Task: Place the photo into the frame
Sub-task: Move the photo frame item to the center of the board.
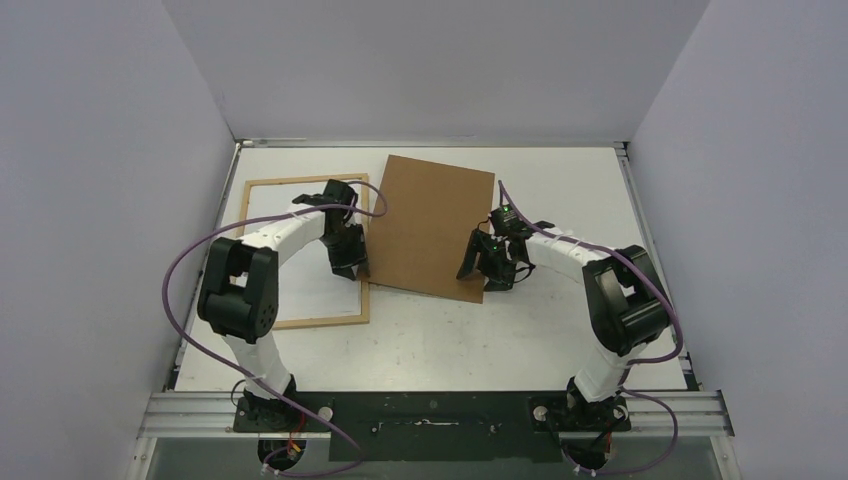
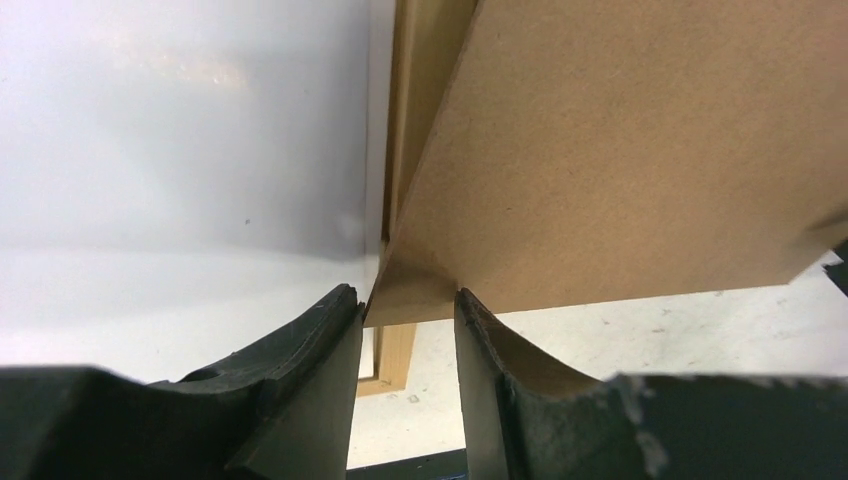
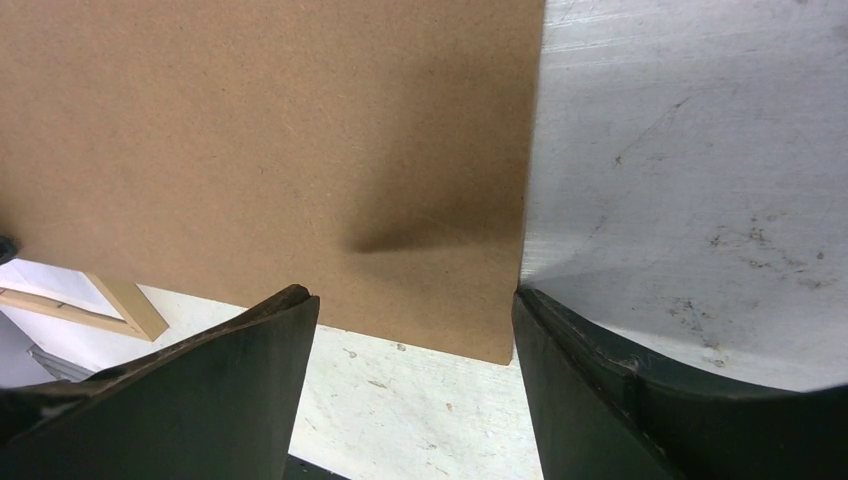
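On the table (image 1: 450, 340), the frame (image 1: 290, 181) lies lengthwise near-to-far.

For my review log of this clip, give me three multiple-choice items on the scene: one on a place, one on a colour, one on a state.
1. Where does the frame lie?
A. on the left part of the table
B. on the right part of the table
C. against the back wall

2. What colour is the flat board?
A. white
B. brown
C. blue

3. How does the board sit relative to the frame?
A. seated inside it
B. outside it, askew by its right rail
C. standing upright on edge

Key:
1 A, the top view shows it on the left.
2 B, all three views show it brown.
3 B, it lies mostly right of the frame, turned at an angle.
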Controlling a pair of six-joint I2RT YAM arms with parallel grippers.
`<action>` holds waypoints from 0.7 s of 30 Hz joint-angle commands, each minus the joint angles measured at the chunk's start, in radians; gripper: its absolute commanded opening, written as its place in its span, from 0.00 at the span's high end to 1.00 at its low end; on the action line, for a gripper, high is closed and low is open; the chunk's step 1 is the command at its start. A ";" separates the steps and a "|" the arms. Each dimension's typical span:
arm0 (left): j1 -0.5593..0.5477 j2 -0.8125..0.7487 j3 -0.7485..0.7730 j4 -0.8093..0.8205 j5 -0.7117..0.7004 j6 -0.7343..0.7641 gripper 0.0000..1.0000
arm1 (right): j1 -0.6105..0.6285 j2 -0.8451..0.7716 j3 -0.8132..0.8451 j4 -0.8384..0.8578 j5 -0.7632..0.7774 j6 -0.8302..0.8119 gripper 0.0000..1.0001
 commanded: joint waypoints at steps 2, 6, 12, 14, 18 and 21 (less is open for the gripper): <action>-0.019 -0.143 0.059 0.075 0.159 -0.043 0.65 | 0.042 0.084 -0.028 0.078 -0.102 0.000 0.28; -0.017 -0.187 0.013 0.162 0.194 -0.050 0.63 | 0.044 0.115 -0.020 0.063 -0.110 -0.021 0.28; -0.013 -0.223 -0.066 0.298 0.260 -0.071 0.54 | 0.044 0.160 -0.011 0.038 -0.107 -0.046 0.28; -0.013 -0.232 -0.092 0.360 0.278 -0.080 0.51 | 0.044 0.177 -0.008 0.030 -0.104 -0.054 0.27; -0.010 -0.225 -0.110 0.444 0.309 -0.099 0.48 | 0.043 0.206 -0.001 0.019 -0.099 -0.075 0.28; -0.008 -0.222 -0.120 0.489 0.326 -0.113 0.48 | 0.042 0.229 0.009 0.007 -0.097 -0.091 0.27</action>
